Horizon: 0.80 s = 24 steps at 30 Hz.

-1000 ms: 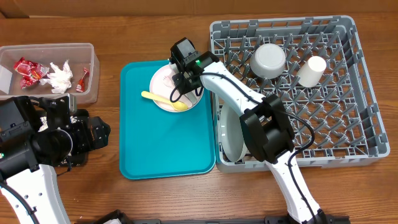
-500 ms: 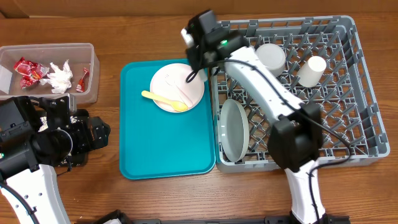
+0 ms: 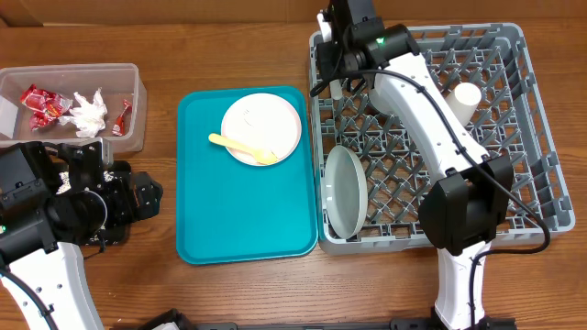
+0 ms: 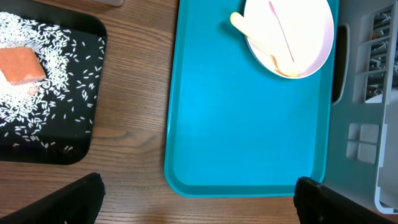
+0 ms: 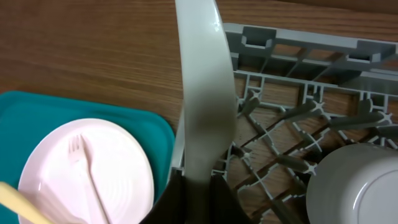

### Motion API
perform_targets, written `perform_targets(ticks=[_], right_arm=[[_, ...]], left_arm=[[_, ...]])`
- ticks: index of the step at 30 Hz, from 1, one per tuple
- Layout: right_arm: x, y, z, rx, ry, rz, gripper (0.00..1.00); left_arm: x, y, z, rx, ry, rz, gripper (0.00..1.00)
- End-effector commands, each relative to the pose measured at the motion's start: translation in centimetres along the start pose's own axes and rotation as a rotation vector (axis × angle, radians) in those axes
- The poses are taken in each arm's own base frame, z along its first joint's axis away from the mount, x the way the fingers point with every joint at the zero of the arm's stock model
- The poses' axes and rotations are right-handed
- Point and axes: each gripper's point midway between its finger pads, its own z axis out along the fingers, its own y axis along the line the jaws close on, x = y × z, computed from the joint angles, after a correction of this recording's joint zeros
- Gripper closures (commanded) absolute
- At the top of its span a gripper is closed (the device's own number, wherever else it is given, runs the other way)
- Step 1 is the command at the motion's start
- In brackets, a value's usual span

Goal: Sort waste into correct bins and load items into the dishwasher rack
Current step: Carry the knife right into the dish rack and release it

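right gripper point(image 5: 199, 182): clamped tight on a white plastic utensil point(image 5: 205, 93), can't say from these views if it's a knife or something else
where it is: the utensil and gripper sit over the corner of the dishwasher rack point(image 3: 550, 137) on the side facing the teal tray point(image 3: 238, 211), off the tray itself
left gripper point(image 4: 198, 184): fingers point(image 4: 68, 199) spread all the way, nothing between them, looking down at the tray's near edge and the wood table point(image 3: 183, 37)
rack contents: round grey plate point(image 3: 346, 192) standing on edge along the wall next to the tray, small white cup point(image 3: 463, 101) lying further in, small grey bowl point(image 5: 354, 186) just beside the gripper in the wrist view
pinkish-white plate point(image 3: 261, 128): on the teal tray near its far corner, with a yellow spoon point(image 3: 240, 147) and a thin white fork point(image 5: 84, 168) lying on it
clear tub point(image 3: 138, 101): on the table well apart from the rack, holds red wrappers point(image 3: 41, 103) and the crumpled napkin point(image 3: 90, 112)
black tray point(image 4: 93, 124): just beside the teal tray, rice grains point(image 4: 62, 68) scattered over it and the orange cube point(image 4: 22, 63) sitting in the rice
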Motion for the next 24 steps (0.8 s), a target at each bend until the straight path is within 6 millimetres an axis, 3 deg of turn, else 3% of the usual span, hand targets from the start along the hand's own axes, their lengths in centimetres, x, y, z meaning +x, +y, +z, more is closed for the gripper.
perform_targets(ticks=[1,16,24], right_arm=[[-0.2,0.2,-0.4,0.01,-0.019,0.01,0.96],[1.3,-0.9,1.6,0.059,0.0,0.038,0.87],[1.3,-0.9,1.6,0.059,-0.001,0.038,0.54]], left_arm=[[0.0,0.1,0.2,0.008,0.001,0.0,0.0],[0.0,0.1,0.2,0.008,0.001,0.0,0.0],[0.0,0.1,0.2,0.008,0.001,0.0,0.0]])
